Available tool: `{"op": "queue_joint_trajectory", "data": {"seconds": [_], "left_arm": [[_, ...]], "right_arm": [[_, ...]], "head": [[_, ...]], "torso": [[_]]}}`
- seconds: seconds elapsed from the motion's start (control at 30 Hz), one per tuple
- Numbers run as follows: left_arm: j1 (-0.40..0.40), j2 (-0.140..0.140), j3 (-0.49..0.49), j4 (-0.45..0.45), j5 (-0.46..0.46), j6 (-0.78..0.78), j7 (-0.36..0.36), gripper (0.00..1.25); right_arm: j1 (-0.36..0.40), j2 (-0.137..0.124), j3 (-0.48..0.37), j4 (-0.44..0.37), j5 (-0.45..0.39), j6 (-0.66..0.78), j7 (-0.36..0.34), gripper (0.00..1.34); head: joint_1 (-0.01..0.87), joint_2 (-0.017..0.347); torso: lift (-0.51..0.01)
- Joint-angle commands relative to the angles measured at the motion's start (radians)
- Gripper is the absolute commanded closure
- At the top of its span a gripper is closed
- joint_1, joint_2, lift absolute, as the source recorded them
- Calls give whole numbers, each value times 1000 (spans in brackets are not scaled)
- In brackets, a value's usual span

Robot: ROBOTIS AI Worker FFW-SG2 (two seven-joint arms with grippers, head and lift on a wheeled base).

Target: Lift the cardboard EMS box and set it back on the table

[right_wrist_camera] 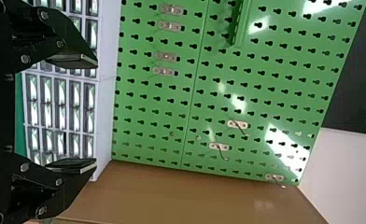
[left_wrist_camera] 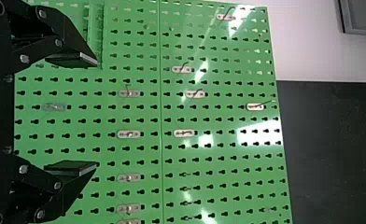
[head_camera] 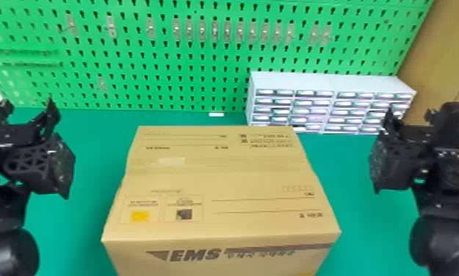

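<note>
Box (head_camera: 221,183) sits at six o'clock; our left gripper (left_wrist_camera: 96,113) at nine and right gripper (right_wrist_camera: 96,112) at three gape empty, lift and set-down seemingly ahead.

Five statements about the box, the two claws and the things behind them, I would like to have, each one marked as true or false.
1. The EMS box is between the left claw and the right claw. True.
2. The left claw is gripping the box. False: it is open, beside the box and apart from it.
3. The drawer cabinet stands in front of the pegboard. True.
4. The top of the box stands wide open. False: it is closed.
5. The right claw is shut. False: its fingers are apart, with nothing between them.
</note>
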Motion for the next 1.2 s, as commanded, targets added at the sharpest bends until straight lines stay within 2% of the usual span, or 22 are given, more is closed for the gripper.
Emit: {"op": "queue_joint_trajectory", "data": {"seconds": [0.0,0.87,1.17], "left_arm": [[-3,0,2,0,4,0,0,470],[3,0,-2,0,11,0,0,470],[4,0,1,0,13,0,0,470]], "right_arm": [[-5,1,2,2,5,-1,0,507],[-11,-3,1,2,6,-1,0,507],[-15,12,5,2,14,-21,0,507]], "head": [[678,-14],[678,-14],[678,-14]], "torso": [[0],[0],[-19]]}}
